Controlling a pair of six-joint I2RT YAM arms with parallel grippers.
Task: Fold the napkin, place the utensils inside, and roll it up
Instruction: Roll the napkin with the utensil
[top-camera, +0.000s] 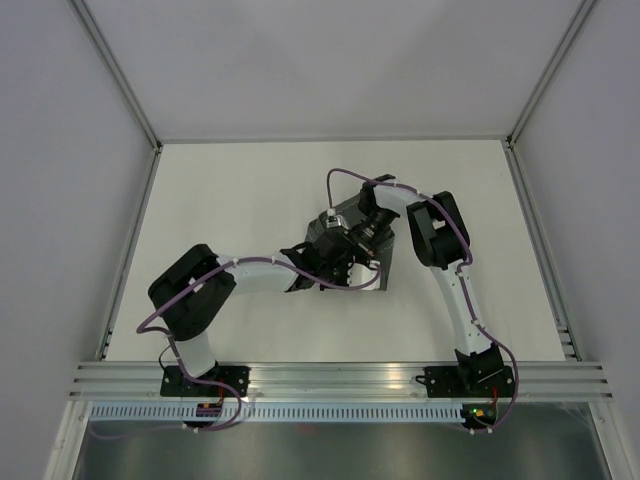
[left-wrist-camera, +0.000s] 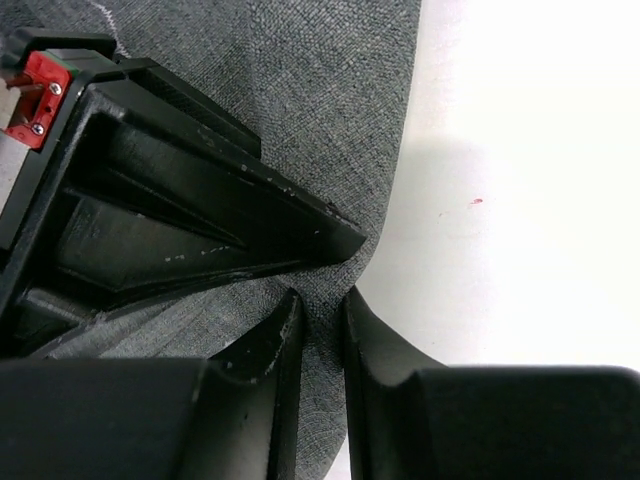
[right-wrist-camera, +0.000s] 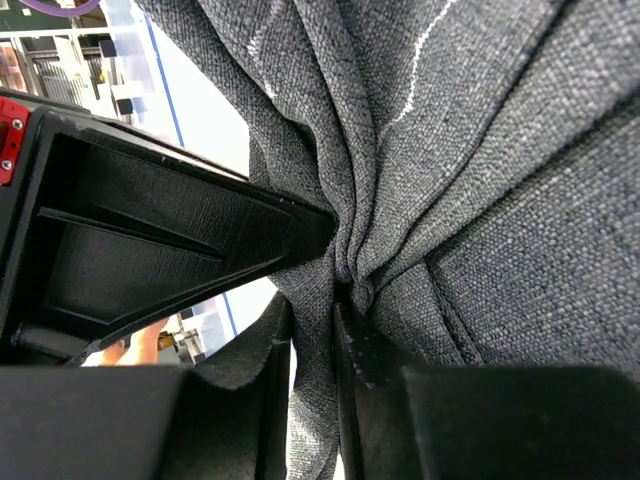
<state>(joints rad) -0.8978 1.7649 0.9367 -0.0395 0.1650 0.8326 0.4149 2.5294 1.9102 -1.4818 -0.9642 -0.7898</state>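
Observation:
The dark grey napkin is bunched in the middle of the table, mostly hidden under both wrists in the top view. My left gripper is shut on a fold of the napkin, with fabric pinched between its fingers. My right gripper is opening on gathered folds of the napkin, which hangs in pleats showing a lighter stitched line. In the top view the left gripper and the right gripper are close together over the cloth. The utensils are out of view.
The white table is walled by grey panels at the back and sides. An aluminium rail runs along the near edge with both arm bases on it.

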